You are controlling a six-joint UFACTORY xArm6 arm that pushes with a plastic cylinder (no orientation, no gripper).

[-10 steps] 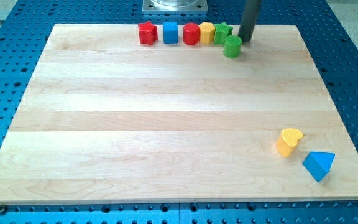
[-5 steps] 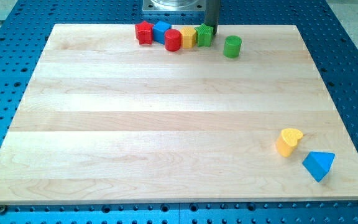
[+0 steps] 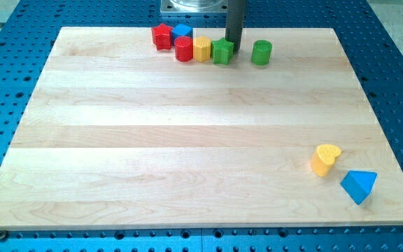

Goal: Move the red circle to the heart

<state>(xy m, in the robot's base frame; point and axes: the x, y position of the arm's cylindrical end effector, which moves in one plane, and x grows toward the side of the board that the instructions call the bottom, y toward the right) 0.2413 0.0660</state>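
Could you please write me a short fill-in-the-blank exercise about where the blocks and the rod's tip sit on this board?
1. My tip touches the green ____-shaped block.
2. The yellow heart sits just above and left of the blue ____.
3. Between the red circle and that green block lies a ____ block.
4. The green cylinder stands on the tip's ____ in the view.

Missing words: star; triangle; yellow; right

views: 1, no overlap | position: raised, at the board's (image 3: 187, 140) near edge | facing: obliquely down, toward the arm's base (image 3: 196, 6) at the view's top | range: whole board in frame, blue perforated table (image 3: 397, 84) around it
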